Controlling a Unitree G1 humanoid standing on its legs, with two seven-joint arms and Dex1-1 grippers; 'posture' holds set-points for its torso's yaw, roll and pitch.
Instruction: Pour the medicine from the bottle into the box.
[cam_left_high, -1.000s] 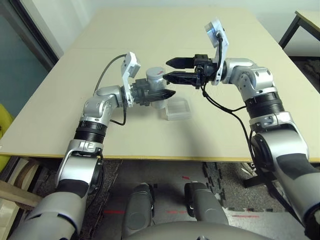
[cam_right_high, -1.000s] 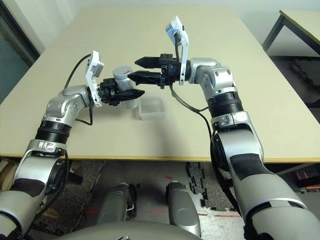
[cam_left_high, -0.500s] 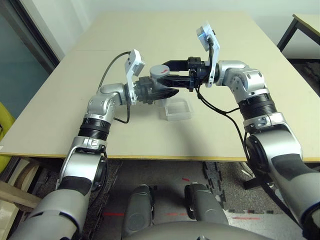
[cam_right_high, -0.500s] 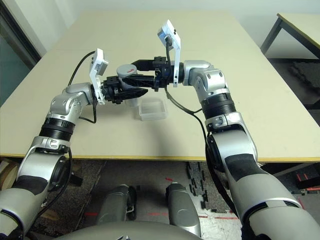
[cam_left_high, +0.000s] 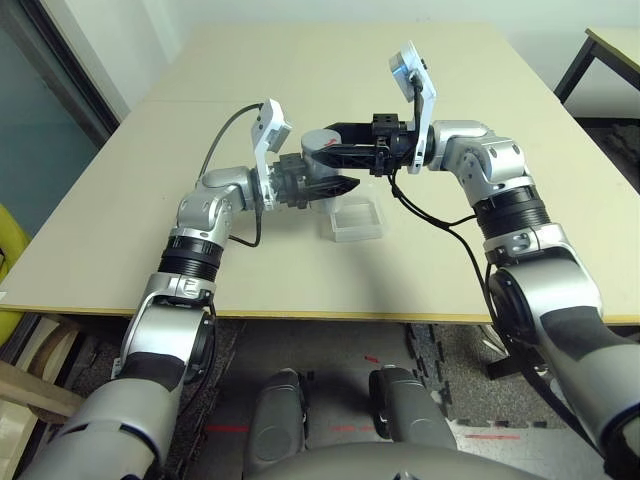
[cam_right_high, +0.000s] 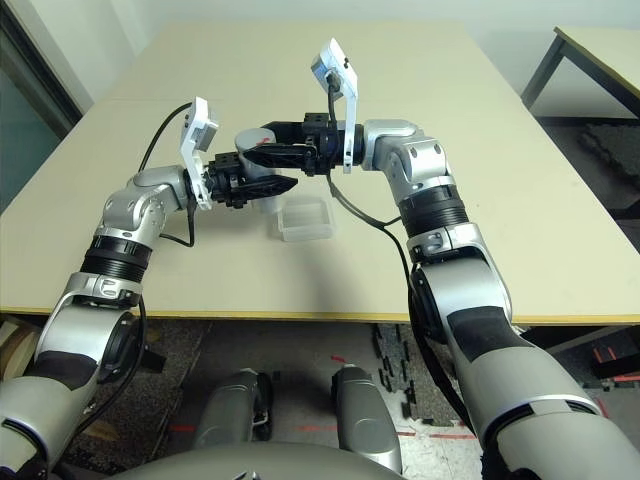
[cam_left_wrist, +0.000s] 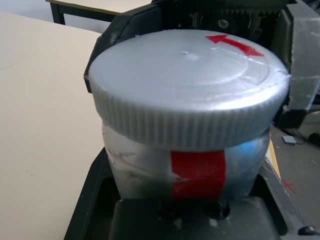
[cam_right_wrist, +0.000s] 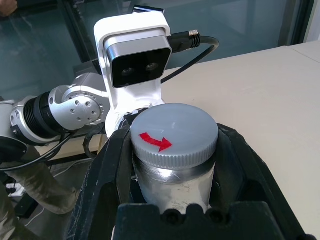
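the box (cam_left_high: 355, 217) lay on the table (cam_left_high: 250, 270). just beside it, the left jaws (cam_right_high: 262, 178) and right jaws (cam_right_wrist: 172, 165) both gripped the bottle (cam_left_wrist: 190, 120), cap (cam_left_wrist: 185, 70) on; uncapping and pouring remained.

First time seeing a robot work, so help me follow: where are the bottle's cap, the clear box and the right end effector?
Cap (cam_right_wrist: 175, 130): right wrist view, on its grey top.
Box (cam_left_high: 357, 234): left eye view, on its near wall.
Right end effector (cam_right_high: 262, 143): right eye view, between its fingertips.
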